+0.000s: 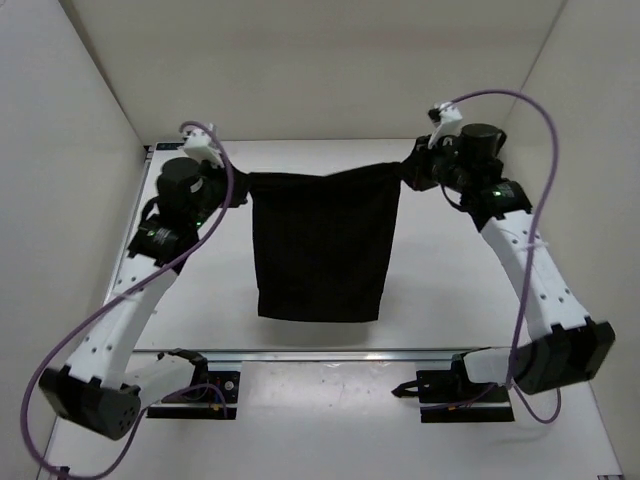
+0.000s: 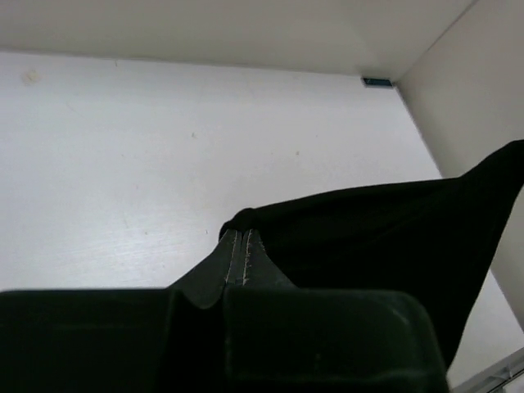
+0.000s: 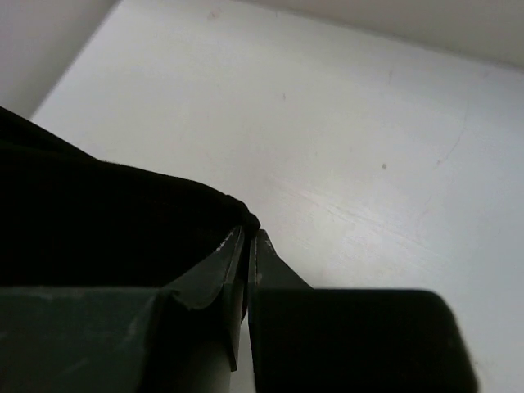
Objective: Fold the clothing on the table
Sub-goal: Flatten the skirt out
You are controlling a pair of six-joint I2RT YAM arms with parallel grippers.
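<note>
Top view: the black garment [image 1: 320, 245] hangs over the white worktop [image 1: 440, 300], stretched by its top corners between the left gripper [image 1: 240, 190] at 10 o'clock and the right gripper [image 1: 408, 170] at 2 o'clock. I cannot tell whether its hem touches the surface.

Left wrist view: the jaws are clamped on a seamed corner. The cloth [image 2: 385, 237] runs off toward 3 o'clock, and the gripper body hides the bottom.

Right wrist view: the jaws are pinched on the fabric edge. The garment [image 3: 98, 213] fills 9 o'clock, cut off by the frame.
</note>
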